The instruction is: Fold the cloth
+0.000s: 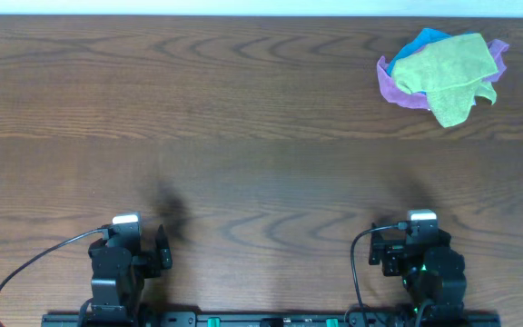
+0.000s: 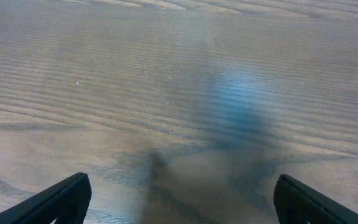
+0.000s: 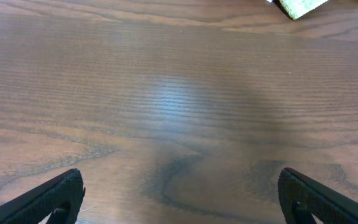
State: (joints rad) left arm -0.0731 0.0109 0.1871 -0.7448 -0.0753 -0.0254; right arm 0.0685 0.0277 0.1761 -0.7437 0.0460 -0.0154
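The lime-green cloth (image 1: 447,73) lies crumpled on top of a pile at the far right of the table. One corner of it shows at the top edge of the right wrist view (image 3: 298,6). My left gripper (image 1: 139,238) sits at the near left edge, open and empty, its fingers spread wide over bare wood (image 2: 180,198). My right gripper (image 1: 416,234) sits at the near right edge, open and empty over bare wood (image 3: 180,198). Both grippers are far from the cloth.
A purple cloth (image 1: 398,88) and a bright blue cloth (image 1: 425,39) lie under the green one in the same pile. The wooden table (image 1: 243,136) stretches between the arms and the pile. The table's back edge runs just behind the pile.
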